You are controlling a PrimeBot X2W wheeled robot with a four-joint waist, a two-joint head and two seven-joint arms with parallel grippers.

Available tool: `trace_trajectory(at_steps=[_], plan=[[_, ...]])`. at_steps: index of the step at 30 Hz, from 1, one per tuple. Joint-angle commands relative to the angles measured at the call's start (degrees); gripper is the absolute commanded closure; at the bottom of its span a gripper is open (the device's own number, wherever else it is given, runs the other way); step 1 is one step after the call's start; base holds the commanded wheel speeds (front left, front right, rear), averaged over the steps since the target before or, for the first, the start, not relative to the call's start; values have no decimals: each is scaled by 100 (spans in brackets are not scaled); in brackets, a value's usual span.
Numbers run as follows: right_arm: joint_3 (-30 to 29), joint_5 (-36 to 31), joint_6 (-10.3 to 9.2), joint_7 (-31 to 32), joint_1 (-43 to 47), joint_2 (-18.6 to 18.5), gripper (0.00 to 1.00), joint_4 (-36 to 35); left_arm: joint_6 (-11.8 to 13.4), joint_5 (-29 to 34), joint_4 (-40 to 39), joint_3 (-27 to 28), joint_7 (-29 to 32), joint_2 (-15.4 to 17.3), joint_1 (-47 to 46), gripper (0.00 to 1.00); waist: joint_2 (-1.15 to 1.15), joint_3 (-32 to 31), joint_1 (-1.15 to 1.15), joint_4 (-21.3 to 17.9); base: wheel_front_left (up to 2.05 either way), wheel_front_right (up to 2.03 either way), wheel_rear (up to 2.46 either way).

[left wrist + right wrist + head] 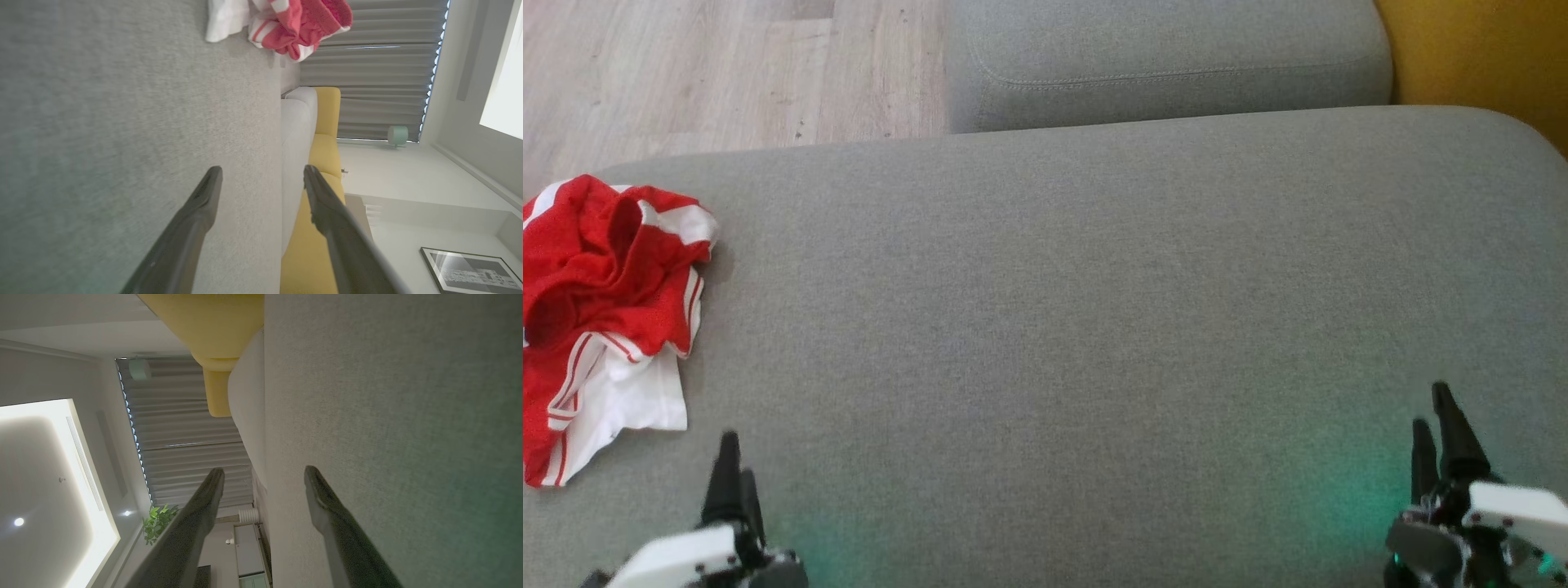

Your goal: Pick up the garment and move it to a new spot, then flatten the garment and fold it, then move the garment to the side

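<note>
Head view first: we're looking down on a wide grey sofa seat point(1094, 286), and there's the garment point(600, 302), red and white, crumpled in a heap at the left edge of the seat. Our left hand point(737, 457) sits at the near left with its fingers pointing away from us. It's just beside the near end of the heap and not touching it. Our right hand point(1429, 406) is over at the near right, well apart from the garment, with a green glow point(1339, 498) on the fabric beside it. From up here we can't judge how wide either hand stands. Beyond the seat we've got another grey cushion point(1168, 57), a wooden floor point(686, 73) at the far left and some yellow upholstery point(1486, 57) in the far right corner.

Over to the left wrist view: the left hand point(261, 169) is spread, with nothing between its fingers and bare grey fabric alongside. The garment point(302, 24) lies ahead of the fingertips at the top of the picture, well clear of them. In the room behind we can see grey curtains point(380, 81) and a framed picture point(466, 269).

Now the right wrist view: the right hand point(264, 470) is spread too and holds nothing, and the grey seat runs alongside it. Past the fingers we pick out the curtains again, a green plant point(157, 522) and a lit ceiling panel point(45, 477).
</note>
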Motion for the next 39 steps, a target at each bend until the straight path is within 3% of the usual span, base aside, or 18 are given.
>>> trace_trajectory(at_steps=[1, 14, 22, 39], plan=[[47, -16, 2, -50, -130, -16, 0, -168, -2, 14, -161, -22, -47, 10, -129, 0, 0, -4, 0, 1, 0, 0, 0], [241, -167, 7, -252, -75, -20, 0, -271, 2, 119, -310, -190, -251, 13, -43, 0, 0, -22, 0, 10, 0, 0, 0], [343, -573, 9, -386, -45, -23, 0, -404, 64, 598, -481, -213, -387, 15, -34, 0, 0, -31, 0, 22, 0, 0, 0], [536, -2442, 16, -674, -6, -29, 0, -845, 333, 2226, -876, -594, -677, 20, -7, 0, 0, -50, 0, 101, 0, 0, 0]])
